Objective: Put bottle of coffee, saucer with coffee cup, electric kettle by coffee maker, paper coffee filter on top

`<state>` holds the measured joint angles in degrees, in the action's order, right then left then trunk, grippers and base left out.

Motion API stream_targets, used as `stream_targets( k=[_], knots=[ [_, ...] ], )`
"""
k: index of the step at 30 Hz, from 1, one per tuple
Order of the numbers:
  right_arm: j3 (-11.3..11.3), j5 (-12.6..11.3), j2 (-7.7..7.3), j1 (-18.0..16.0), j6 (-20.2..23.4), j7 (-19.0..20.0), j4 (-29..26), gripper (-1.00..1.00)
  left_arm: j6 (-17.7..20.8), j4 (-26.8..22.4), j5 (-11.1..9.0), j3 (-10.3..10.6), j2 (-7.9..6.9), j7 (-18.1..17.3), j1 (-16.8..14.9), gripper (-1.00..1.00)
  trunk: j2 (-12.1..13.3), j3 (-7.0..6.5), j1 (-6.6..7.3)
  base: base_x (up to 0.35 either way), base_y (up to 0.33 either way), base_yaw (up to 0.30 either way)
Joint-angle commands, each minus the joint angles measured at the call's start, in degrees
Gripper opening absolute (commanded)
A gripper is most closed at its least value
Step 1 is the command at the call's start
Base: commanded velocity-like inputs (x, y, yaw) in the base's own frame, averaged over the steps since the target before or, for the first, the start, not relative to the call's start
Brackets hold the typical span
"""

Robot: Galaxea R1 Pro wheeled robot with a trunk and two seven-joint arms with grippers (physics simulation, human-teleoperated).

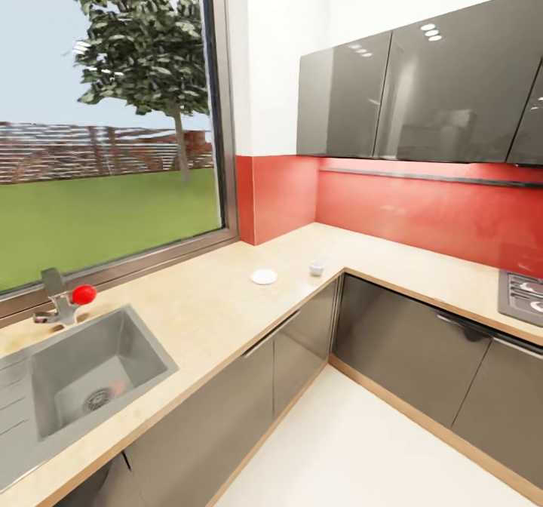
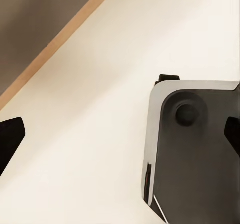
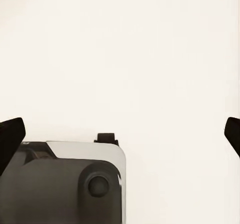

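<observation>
Left gripper [image 2: 120,134]: 2 black fingertips sit at opposite edges of its wrist view, spread wide, nothing between them; it hangs over pale floor [image 2: 95,134] with a corner of the robot's grey base [image 2: 195,154] beneath. Right gripper [image 3: 120,131]: same picture, dark tips far apart at the frame edges, empty, pointing down at floor and base.

Head view: the long light wood-grain kitchen countertop [image 1: 219,303] runs in an L under a big window [image 1: 105,115] and a red backsplash [image 1: 422,213]. On it, near the inner corner, lies the small flat round white saucer [image 1: 264,276]; just to its right, apart from it, stands the small white rounded coffee cup [image 1: 317,268]. Grey steel sink [image 1: 83,371] with a red-knobbed tap [image 1: 68,299] lies nearer on the left; a hob corner [image 1: 522,296] at far right. Glossy grey-brown wall cabinets [image 1: 422,92] above.

Judgement: robot seems in transit, arms stowed low; likely step is closing on the cup and saucer.

To do it well:
- Bring the base square to the counter front near the corner before raising an arm.
- Lift grippers clear above the counter edge first; cabinet handles protrude.
- Take the cup from above by its rim, fingers kept wide until around it.
- Watch the saucer: thin, flat, probably slides when nudged.
</observation>
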<state>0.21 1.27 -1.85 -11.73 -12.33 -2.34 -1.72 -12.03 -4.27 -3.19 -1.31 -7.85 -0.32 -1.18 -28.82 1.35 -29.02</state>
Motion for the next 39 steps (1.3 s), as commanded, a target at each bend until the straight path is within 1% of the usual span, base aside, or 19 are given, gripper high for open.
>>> stream_targets(
  k=[1,18,26,39],
  knots=[
    [0.01,0.14,0.0,-0.05,-0.17,-0.14,0.05,1.0,-0.19,0.05,-0.37,-0.09,0.02,-0.03,-0.05,1.0,-0.1,0.12,-0.05,0.221,-0.255,0.0],
    [-0.12,-0.13,0.09,-0.05,-0.24,-0.28,0.05,1.0,-0.2,0.05,-0.21,-0.1,0.03,-0.03,-0.05,1.0,-0.1,0.12,-0.05,0.183,-0.272,0.003],
    [-0.16,-0.17,0.09,-0.05,-0.24,-0.29,0.05,1.0,-0.19,0.05,-0.46,-0.17,0.03,-0.03,-0.05,1.0,-0.1,0.12,-0.05,0.169,-0.28,0.197],
    [-0.12,-0.13,0.09,-0.05,-0.24,-0.29,0.05,1.0,-0.11,0.05,-0.16,-0.1,0.02,-0.03,-0.05,1.0,-0.1,0.12,-0.05,0.168,-0.281,0.02]
  ],
)
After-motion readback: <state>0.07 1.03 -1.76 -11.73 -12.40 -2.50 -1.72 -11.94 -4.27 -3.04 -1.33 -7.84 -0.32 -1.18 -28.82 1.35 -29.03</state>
